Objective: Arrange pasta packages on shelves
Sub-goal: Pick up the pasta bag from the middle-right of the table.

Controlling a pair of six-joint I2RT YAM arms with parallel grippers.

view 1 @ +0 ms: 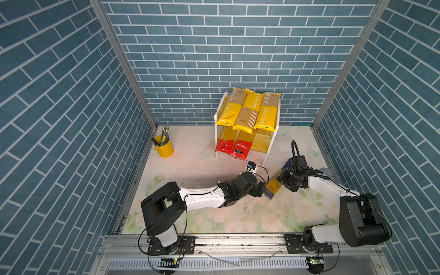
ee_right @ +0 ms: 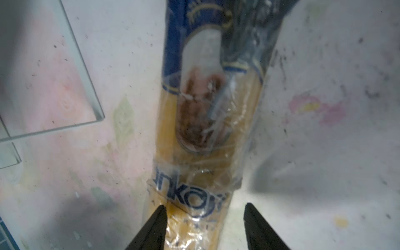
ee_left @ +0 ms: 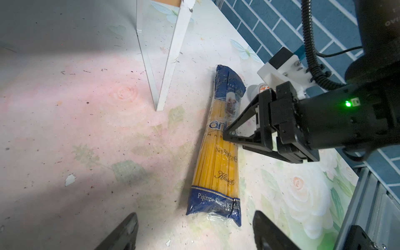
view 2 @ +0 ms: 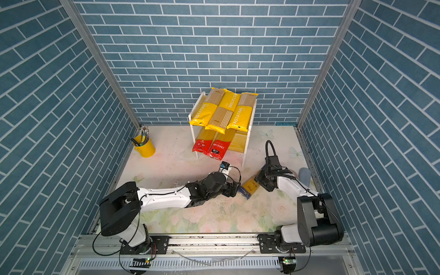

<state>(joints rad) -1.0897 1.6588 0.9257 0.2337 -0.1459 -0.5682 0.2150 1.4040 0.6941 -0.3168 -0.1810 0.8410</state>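
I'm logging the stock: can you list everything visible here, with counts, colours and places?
Table: one, pale floral top.
Rack: one, white frames, wooden boards, back of table.
PASTATIME bags: three, yellow and tan, top shelf.
Red-ended bags: two, clear, lower shelf, left and middle.
Blue-ended bag: one, clear, flat on table, right of centre.
Pencil cup: one, yellow, back left.
Grey object: one, table's right edge, unclear.
Left gripper: open, above and just short of the bag's near end.
Right gripper: part open, over the bag's middle.

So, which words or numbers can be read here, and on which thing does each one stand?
"Net 500 g": blue-ended bag
"Klasik": same bag
"Pişirme Süresi 8-1": same bag
"nka", partly legible brand: same bag
"PASTATIME": yellow bags
Red-ended bags: print too small to read.
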